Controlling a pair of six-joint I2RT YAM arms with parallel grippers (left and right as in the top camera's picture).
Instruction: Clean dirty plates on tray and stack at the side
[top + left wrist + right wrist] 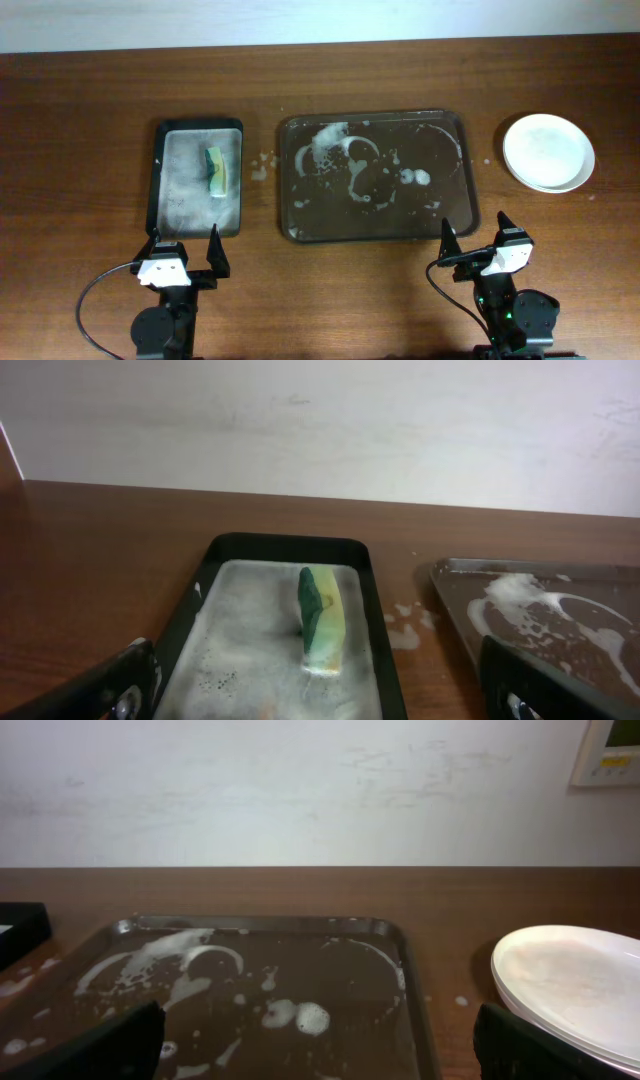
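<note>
The large dark tray (372,232) lies mid-table with white soap foam smeared inside and no plate on it; its near-right rim shows in the right wrist view (415,1000). The white plates (548,152) sit stacked on the bare table at the far right, seen too at the right of the right wrist view (575,985). My left gripper (183,249) stands open at the front edge, below the small tray, nothing between its fingers (110,685). My right gripper (475,233) stands open just in front of the large tray's near-right corner, empty.
A smaller black tray (158,180) with grey soapy inside holds a green-and-yellow sponge (216,172), standing on edge in the left wrist view (322,620). Foam spots (262,165) lie on the wood between the two trays. A pale wall runs behind the table.
</note>
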